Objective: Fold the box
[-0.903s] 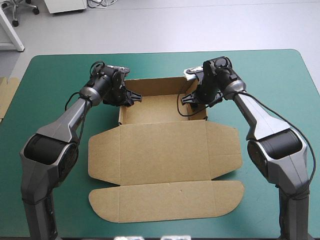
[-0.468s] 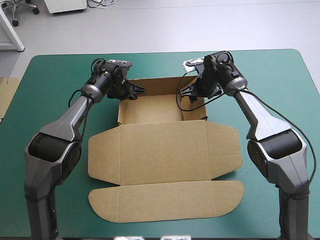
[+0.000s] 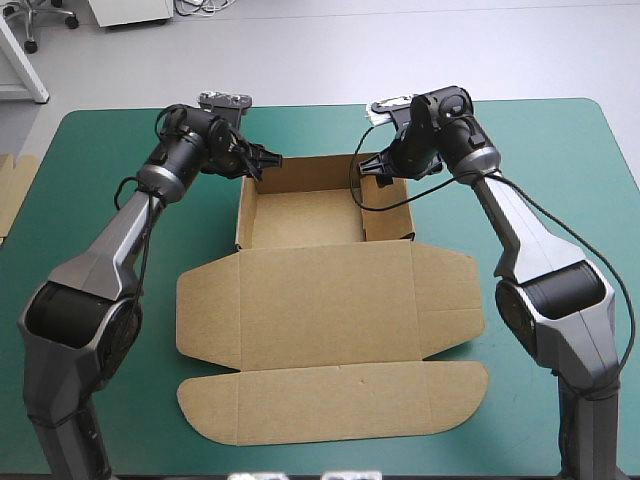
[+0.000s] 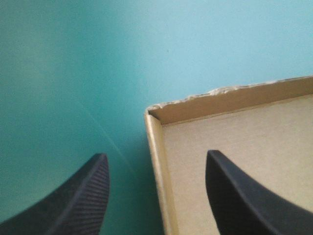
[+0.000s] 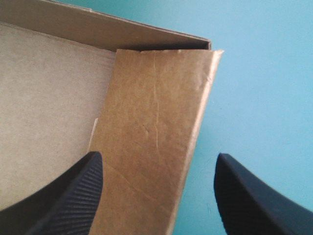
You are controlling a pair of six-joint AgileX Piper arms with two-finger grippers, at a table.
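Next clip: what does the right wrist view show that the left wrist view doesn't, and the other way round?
Only the right wrist view: the box's right wall, a broad creased face between the right gripper's open fingers.
Only the left wrist view: the left wall, a thin strip between the left gripper's open fingers, and the ragged far-left corner.
Both: the far wall, the box floor, and the teal-green cover, with one finger inside the box and one outside.

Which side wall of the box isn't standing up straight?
The right wall, between the right gripper's fingers: it leans, showing its broad face. The left wall shows only its thin top edge.
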